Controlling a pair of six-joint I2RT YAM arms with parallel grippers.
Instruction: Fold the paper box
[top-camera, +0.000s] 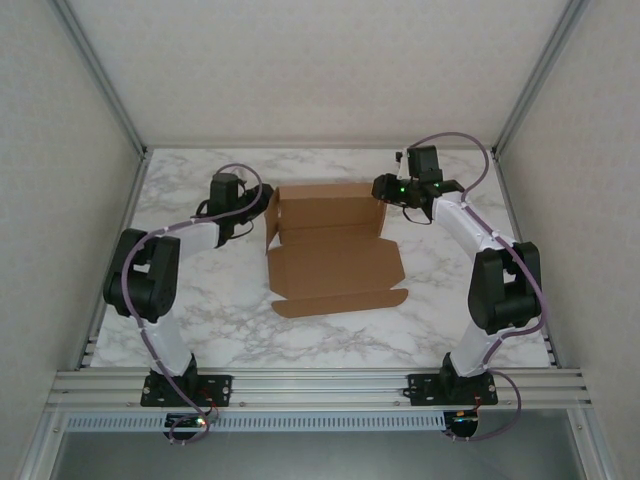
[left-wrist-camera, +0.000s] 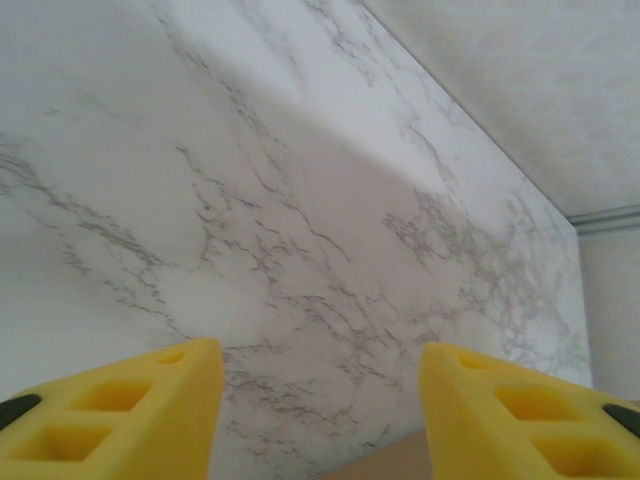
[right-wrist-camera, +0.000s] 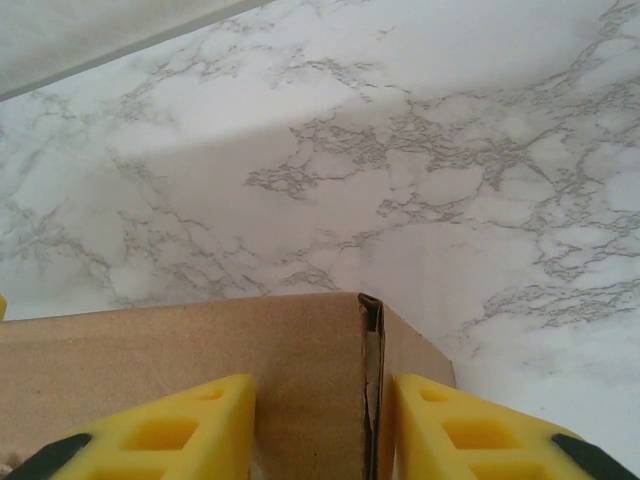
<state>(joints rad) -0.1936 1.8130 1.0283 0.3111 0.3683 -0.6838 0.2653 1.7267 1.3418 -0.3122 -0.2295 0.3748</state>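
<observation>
The paper box (top-camera: 335, 262) is seen from the top camera in the middle of the marble counter (top-camera: 200, 320), between the two arms. It is only partly folded. At its far end a back wall and short side walls are raised, while the nearer panels are spread flat on the counter, with a long narrow flap lying at the edge closest to the arm bases.

The left end effector (top-camera: 255, 208) is held just beside the far left corner of the box. In the left wrist view its yellow fingers (left-wrist-camera: 130, 415) are spread well apart, with bare counter (left-wrist-camera: 250, 200) between them. A small sliver of brown cardboard (left-wrist-camera: 375, 465) is seen at the bottom edge of that view. Nothing is gripped by it.

The right end effector (top-camera: 383, 190) is placed at the far right corner of the box. In the right wrist view its yellow fingers (right-wrist-camera: 170, 430) are also apart, and the raised corner of the cardboard (right-wrist-camera: 200, 340) stands in the gap between them. The upright corner seam is nearer the finger on the right of that view. Whether either finger touches the cardboard cannot be told, but the cardboard is not clamped. Veined marble (right-wrist-camera: 400, 150) is seen beyond the corner.
</observation>
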